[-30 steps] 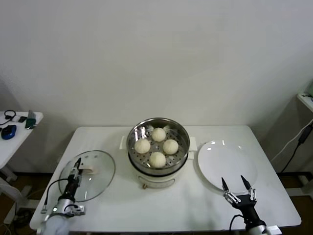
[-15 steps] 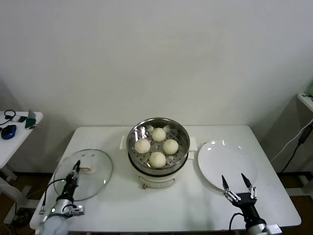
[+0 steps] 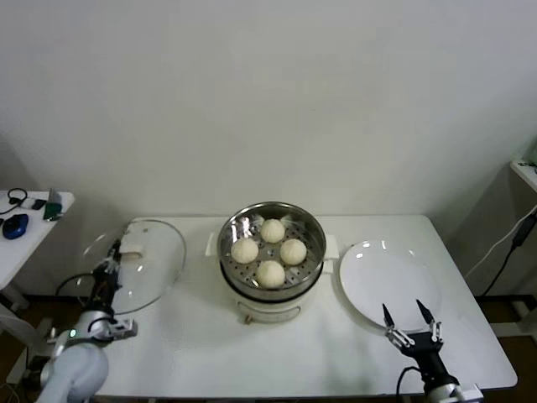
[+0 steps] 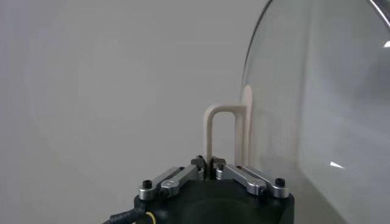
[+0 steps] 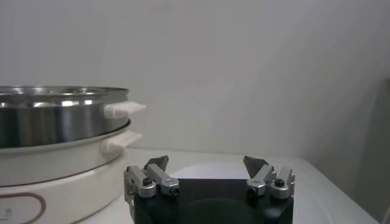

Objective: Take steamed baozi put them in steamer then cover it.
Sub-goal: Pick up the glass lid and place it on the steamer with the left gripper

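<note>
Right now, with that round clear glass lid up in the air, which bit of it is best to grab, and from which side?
The cream rectangular handle at the middle of the round clear glass lid. It arches off the glass, leaving a gap, so two fingers can close across its bar from the outer face. The left gripper is shut on it that way. The metal rim looks thin and the glass smooth, probably slippery. The right gripper waits open near the white plate.

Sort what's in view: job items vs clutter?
Job: four cream-white round dough buns in the round steel steamer pot; clear round glass lid, lifted off the table, held by left gripper.
Lying about: flat white plate, idle right gripper near it, blue mouse on side table.
</note>
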`<action>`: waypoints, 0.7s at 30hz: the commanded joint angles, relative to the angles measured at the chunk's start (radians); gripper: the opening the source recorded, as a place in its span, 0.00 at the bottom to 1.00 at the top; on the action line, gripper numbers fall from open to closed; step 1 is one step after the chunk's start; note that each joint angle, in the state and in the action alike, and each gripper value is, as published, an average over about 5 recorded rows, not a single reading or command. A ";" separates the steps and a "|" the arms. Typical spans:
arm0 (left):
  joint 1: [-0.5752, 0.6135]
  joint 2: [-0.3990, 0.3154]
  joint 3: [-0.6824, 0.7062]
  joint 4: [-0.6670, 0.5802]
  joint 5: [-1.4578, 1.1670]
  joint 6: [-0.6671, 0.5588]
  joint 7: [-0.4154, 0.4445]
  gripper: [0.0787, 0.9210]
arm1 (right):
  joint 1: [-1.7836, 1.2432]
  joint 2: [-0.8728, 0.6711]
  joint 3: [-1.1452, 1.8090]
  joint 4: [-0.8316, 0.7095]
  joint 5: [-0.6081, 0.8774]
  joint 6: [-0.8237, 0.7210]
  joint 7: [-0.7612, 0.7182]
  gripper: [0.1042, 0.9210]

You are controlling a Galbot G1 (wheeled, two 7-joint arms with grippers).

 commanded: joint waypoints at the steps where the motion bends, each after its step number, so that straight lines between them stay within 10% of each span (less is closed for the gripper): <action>1: -0.093 0.125 0.203 -0.405 -0.102 0.410 0.246 0.08 | -0.001 -0.004 0.001 -0.015 -0.023 -0.005 0.000 0.88; 21: -0.419 -0.301 0.693 -0.178 0.361 0.560 0.470 0.08 | 0.024 -0.031 -0.004 -0.093 0.006 0.061 -0.011 0.88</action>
